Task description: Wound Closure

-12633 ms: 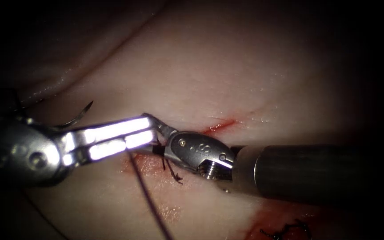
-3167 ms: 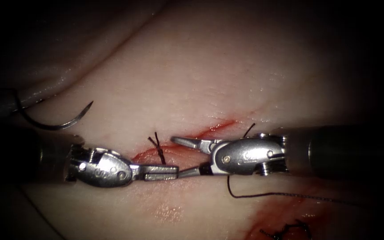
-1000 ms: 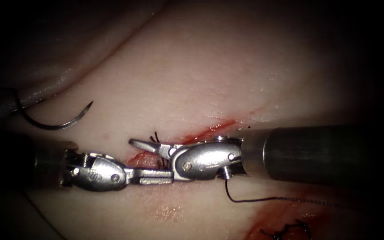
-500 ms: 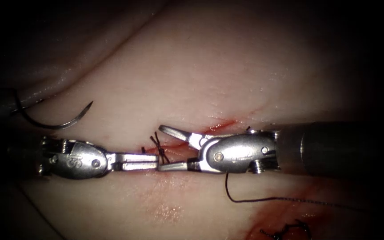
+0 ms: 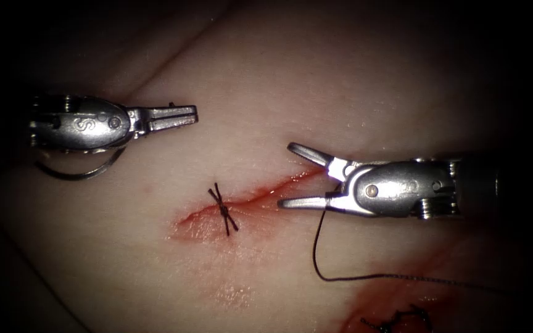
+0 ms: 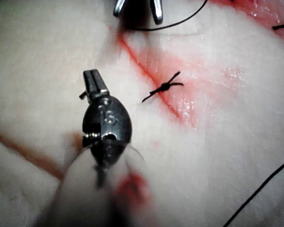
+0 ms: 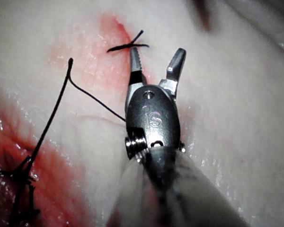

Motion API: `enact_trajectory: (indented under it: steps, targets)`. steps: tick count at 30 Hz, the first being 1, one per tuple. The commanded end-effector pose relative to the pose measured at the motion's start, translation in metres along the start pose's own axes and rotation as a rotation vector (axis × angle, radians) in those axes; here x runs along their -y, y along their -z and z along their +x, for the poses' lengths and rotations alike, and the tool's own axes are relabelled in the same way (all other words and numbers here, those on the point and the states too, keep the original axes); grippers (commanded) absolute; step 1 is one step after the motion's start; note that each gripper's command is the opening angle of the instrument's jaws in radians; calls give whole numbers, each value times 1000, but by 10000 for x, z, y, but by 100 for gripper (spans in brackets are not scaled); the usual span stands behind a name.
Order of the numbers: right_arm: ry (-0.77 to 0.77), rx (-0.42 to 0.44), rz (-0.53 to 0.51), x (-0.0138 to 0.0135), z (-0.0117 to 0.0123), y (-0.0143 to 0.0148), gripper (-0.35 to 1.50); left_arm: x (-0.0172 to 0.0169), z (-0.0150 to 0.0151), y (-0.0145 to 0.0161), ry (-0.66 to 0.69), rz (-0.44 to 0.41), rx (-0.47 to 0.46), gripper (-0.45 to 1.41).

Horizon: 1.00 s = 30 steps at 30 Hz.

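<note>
Steel left tool (image 5: 183,115), jaws closed on a small scrap of dark thread, hangs near the loose needle (image 5: 75,174); right tool (image 5: 296,176) gapes wide, empty, beside the cut (image 5: 260,192).

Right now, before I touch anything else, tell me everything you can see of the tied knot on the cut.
The knot is dark thread, tied small and tight, sitting on the cut toward its left end, amid red fluid. Short cut ends stick out from it in an X: two upward, two downward, lying on or close to the tissue. Neither tool touches it: the left tool is up and to the left, shut on a small scrap of thread; the right tool is on its right, open and holding nothing.
</note>
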<state>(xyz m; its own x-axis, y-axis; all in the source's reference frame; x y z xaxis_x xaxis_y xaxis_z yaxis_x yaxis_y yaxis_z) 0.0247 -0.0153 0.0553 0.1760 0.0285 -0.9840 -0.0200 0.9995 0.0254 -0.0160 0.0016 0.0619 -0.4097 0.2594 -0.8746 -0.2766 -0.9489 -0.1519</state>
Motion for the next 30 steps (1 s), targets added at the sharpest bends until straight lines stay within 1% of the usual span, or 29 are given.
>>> enact_trajectory:
  steps: [1, 4, 7, 8, 9, 10, 12, 13, 14, 15, 17, 18, 19, 20, 21, 22, 24, 26, 27, 28, 30]
  targets:
    - [0, -2, 2, 5, -5, -10, 143, 2, -9, -12, 18, 12, 7, -45]
    - [0, -1, 0, 5, -5, -11, 143, 17, -22, -24, 35, 48, 19, -45]
    - [1, 0, -2, 5, -6, -12, 143, 26, -38, -35, 83, 76, 36, -45]
    - [-5, 1, -3, 5, -6, -13, 143, 27, -43, -39, 92, 78, 48, -45]
    - [-17, 3, -6, 5, -6, -13, 143, 31, -55, -47, 127, 85, 74, -45]
    - [-17, 3, -6, 5, -6, -13, 143, 31, -55, -47, 127, 85, 74, -45]
    - [-23, 5, -8, 5, -7, -14, 143, 34, -65, -53, 147, 91, 95, -45]
    - [-33, 6, -10, 6, -8, -15, 143, 39, -76, -59, 173, 100, 108, -45]
    - [-33, 6, -10, 6, -8, -15, 143, 39, -76, -59, 173, 100, 108, -45]
    - [-38, 6, -9, 7, -9, -16, 143, 44, -87, -65, 208, 105, 128, -45]
    - [-43, 6, -11, 7, -9, -17, 143, 45, -92, -67, 223, 105, 140, -45]
    - [-53, 6, -15, 8, -11, -18, 143, 43, -103, -72, 256, 81, 189, -45]
    - [-58, 6, -16, 9, -11, -19, 143, 42, -108, -74, 275, 64, 213, -45]
    - [-57, 7, -17, 10, -11, -20, 143, 41, -113, -75, 295, 51, 240, -35]
    - [-61, 10, -16, 11, -12, -21, 143, 39, -117, -77, 310, 41, 262, -6]
    - [-66, 13, -16, 11, -12, -22, 143, 36, -123, -78, 332, 20, 286, 14]
    - [-71, 16, -16, 13, -12, -24, 143, 32, -129, -79, 344, 4, 306, 37]
    - [-70, 19, -15, 14, -13, -25, 143, 30, -132, -78, 343, 8, 328, 59]
    - [-74, 24, -17, 15, -13, -26, 143, 31, -132, -74, 358, 15, 347, 76]
    - [-74, 24, -17, 15, -13, -26, 143, 31, -132, -74, 358, 15, 347, 76]
    - [-79, 27, -16, 16, -13, -27, 143, 33, -131, -70, 361, 27, 366, 88]
